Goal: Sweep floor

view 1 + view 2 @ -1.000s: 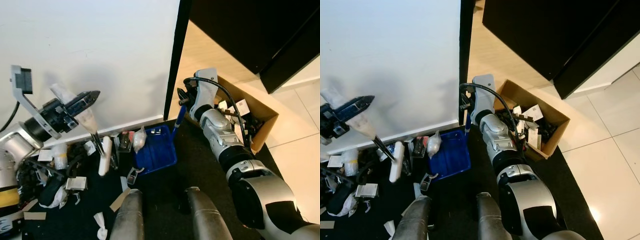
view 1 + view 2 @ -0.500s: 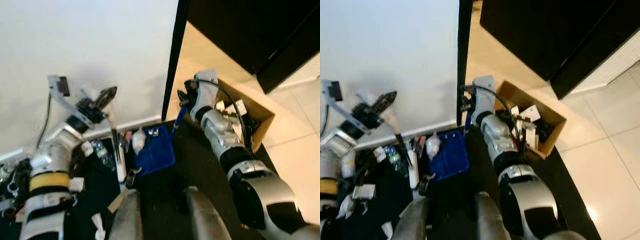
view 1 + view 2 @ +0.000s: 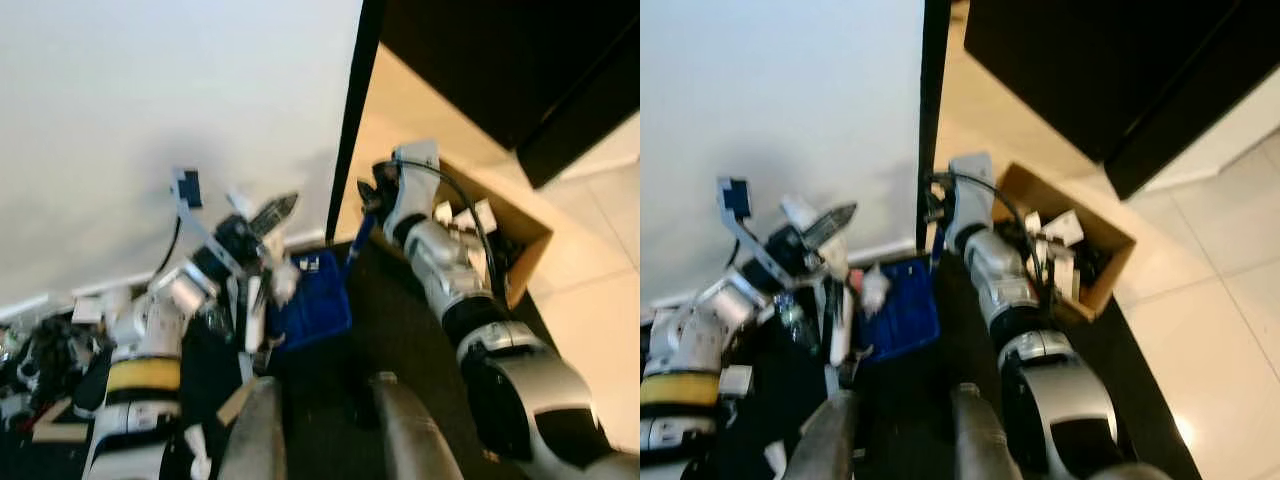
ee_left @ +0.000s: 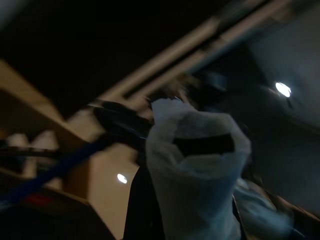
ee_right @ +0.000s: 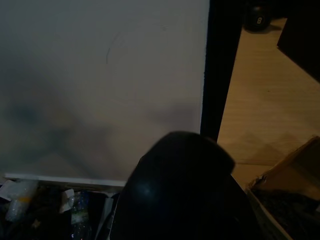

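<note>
My left gripper (image 3: 265, 213) is shut on the white-wrapped handle of a brush (image 4: 192, 170). The white brush head (image 3: 247, 312) hangs down to the black mat, just left of the blue dustpan (image 3: 318, 300). A crumpled white scrap (image 3: 281, 281) lies at the dustpan's left edge. The dustpan rests on the mat by the wall, and my right gripper (image 3: 371, 192) is shut on its blue handle (image 3: 356, 240), which rises to the right. The view is blurred.
Bottles, wrappers and paper scraps (image 3: 60, 350) litter the black mat (image 3: 400, 320) to the left. An open cardboard box (image 3: 500, 235) full of rubbish stands right of my right arm. A white wall (image 3: 150, 100) and black door frame (image 3: 352, 110) stand behind; my legs (image 3: 262, 430) are at the bottom.
My left arm has swung right, carrying the brush from the litter on the left up to the dustpan's left edge. The right arm and dustpan have stayed put.
</note>
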### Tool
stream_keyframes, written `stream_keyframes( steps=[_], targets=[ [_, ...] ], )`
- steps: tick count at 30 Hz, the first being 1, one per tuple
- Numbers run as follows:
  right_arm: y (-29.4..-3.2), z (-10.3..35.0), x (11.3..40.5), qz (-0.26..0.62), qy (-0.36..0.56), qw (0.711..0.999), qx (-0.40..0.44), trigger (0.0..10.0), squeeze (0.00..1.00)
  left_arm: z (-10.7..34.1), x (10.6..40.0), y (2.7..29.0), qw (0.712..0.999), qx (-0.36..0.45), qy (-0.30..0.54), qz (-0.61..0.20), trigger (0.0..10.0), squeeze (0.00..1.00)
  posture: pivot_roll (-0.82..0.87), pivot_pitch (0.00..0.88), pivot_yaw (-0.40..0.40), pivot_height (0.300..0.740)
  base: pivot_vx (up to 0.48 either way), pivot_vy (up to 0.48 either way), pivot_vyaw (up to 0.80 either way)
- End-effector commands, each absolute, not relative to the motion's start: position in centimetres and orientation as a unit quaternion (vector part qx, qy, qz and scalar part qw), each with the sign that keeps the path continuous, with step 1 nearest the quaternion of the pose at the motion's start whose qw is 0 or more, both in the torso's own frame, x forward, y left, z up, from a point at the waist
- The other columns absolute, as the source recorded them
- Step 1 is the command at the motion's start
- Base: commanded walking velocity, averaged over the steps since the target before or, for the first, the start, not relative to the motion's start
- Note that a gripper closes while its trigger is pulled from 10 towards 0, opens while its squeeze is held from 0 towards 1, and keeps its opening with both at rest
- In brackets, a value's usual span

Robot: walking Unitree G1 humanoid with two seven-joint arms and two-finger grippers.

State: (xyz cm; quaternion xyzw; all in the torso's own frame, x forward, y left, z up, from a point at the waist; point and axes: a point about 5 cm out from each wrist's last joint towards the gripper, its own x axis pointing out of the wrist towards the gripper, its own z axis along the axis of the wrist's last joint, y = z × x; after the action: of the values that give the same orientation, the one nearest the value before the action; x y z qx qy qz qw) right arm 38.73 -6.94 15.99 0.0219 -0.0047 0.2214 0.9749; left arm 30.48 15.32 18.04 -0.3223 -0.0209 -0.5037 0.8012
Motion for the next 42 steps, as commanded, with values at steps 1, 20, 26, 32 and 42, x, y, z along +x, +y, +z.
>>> stream_keyframes(
  steps=[1,20,26,32,42],
  targets=[
    [-6.3,13.1,37.7,0.237,0.054,0.969,0.046,10.0,0.00,19.1,28.9,13.9,0.750,-0.329,-0.034,-0.572,10.0,0.00,0.10,0.335,-0.035,0.740,0.000,0.000,0.00],
    [-7.7,12.8,37.6,0.215,0.042,0.973,0.069,10.0,0.00,27.4,25.7,21.5,0.837,-0.169,-0.108,-0.509,10.0,0.00,0.19,0.264,0.014,0.740,0.000,0.000,0.00],
    [-7.8,12.6,37.5,0.211,0.042,0.974,0.072,10.0,0.00,26.0,25.7,22.4,0.858,-0.150,-0.074,-0.485,10.0,0.00,0.20,0.253,0.019,0.740,0.000,0.000,0.00],
    [-7.8,12.5,37.4,0.210,0.039,0.974,0.078,10.0,0.00,20.4,27.8,22.5,0.886,-0.192,-0.026,-0.420,10.0,0.00,0.16,0.249,0.009,0.740,0.000,0.000,0.00],
    [-7.1,13.1,37.5,0.248,0.036,0.966,0.059,10.0,0.00,15.1,31.5,21.0,0.877,-0.302,0.004,-0.373,10.0,0.00,0.10,0.270,-0.007,0.740,0.000,0.000,0.00]
  ],
)
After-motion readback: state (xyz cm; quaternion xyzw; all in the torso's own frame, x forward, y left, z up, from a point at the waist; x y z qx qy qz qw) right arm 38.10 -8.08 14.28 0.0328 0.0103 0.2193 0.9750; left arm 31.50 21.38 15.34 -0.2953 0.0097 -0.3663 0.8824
